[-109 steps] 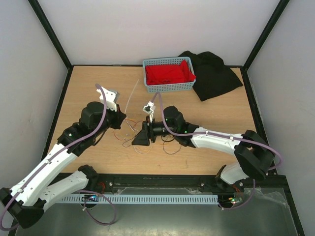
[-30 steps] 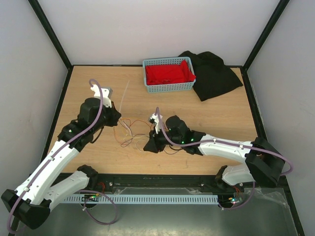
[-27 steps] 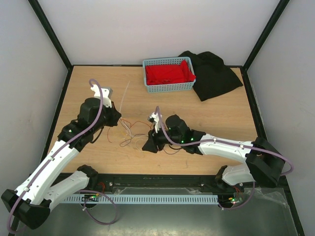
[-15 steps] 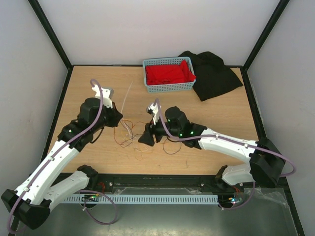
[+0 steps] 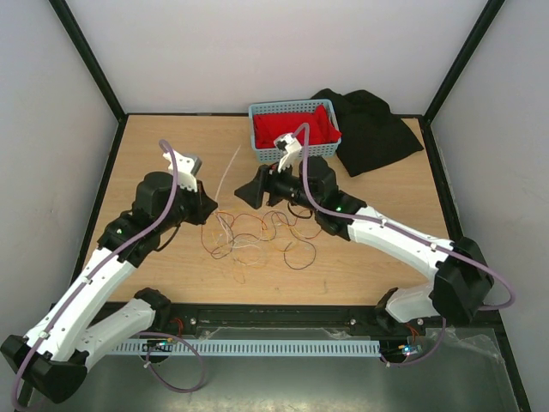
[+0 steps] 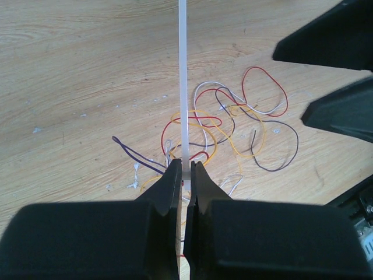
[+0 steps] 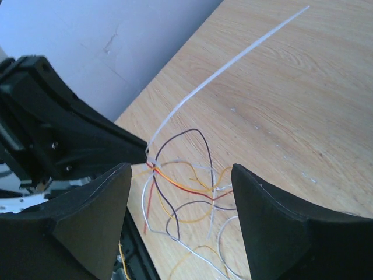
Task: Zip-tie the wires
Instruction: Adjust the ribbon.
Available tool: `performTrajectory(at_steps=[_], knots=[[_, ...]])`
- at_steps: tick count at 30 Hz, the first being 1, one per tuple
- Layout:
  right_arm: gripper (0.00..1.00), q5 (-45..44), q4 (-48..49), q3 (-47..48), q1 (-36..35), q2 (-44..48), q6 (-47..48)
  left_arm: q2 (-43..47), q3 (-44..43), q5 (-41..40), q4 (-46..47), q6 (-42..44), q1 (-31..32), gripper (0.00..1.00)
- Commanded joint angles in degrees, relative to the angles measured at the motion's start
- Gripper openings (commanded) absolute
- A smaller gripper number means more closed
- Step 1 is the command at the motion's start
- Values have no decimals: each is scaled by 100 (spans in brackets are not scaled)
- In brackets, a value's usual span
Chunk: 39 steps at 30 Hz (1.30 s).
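Note:
The wires lie in a loose curly tangle on the wooden table between the two arms. They also show in the left wrist view and the right wrist view. My left gripper is shut on one end of the whitish zip tie. The strip points away from it toward the back, above the tangle. My right gripper is open and empty. It hovers behind the wires, facing the left gripper, with the zip tie ahead of its jaws.
A blue basket holding a red cloth stands at the back centre, just behind my right wrist. A black cloth lies at the back right. Black frame posts and white walls close in the table.
My right gripper has lifted off the front of the tangle and swung back toward the basket. More of the wires now show. The left gripper still holds the zip tie.

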<state>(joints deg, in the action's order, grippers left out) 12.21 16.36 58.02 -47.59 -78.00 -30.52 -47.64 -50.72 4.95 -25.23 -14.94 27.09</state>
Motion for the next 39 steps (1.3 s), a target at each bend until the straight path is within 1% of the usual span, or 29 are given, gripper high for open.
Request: performTrajectory(at_steps=[1, 5, 9, 15, 21, 23, 26, 28, 31, 32, 35, 39], knots=[[80, -111, 618, 272, -11, -288, -887, 112, -78, 295, 60, 127, -31, 0], [80, 102, 700, 609, -18, -578, -1101, 161, -74, 409, 76, 131, -29, 0], [80, -11, 698, 803, -85, -726, -1152, 198, -48, 430, 98, 95, -34, 0], [78, 77, 790, 941, -135, -1038, -1313, 202, -26, 464, 173, 28, -31, 0], [69, 162, 886, 1101, -240, -1339, -1334, 204, -17, 532, 275, 7, -29, 0], [62, 156, 887, 1161, -261, -1380, -1291, 204, -8, 542, 304, -8, -29, 0], [47, 261, 893, 1243, -274, -1471, -1276, 198, 1, 550, 340, -15, -29, 0], [32, 353, 900, 1290, -274, -1530, -1279, 206, 14, 552, 362, -26, -30, 0], [6, 435, 908, 1354, -277, -1585, -1243, 189, 33, 553, 393, -33, -29, 0], [0, 419, 906, 1370, -275, -1582, -1202, 193, 39, 552, 396, -34, -31, 0], [0, 226, 764, 1520, -268, -1550, -1051, 186, 106, 553, 415, -58, -34, 0], [0, -9, 152, 2115, -223, -1621, -747, 193, 250, 602, 436, -115, -29, 0]])
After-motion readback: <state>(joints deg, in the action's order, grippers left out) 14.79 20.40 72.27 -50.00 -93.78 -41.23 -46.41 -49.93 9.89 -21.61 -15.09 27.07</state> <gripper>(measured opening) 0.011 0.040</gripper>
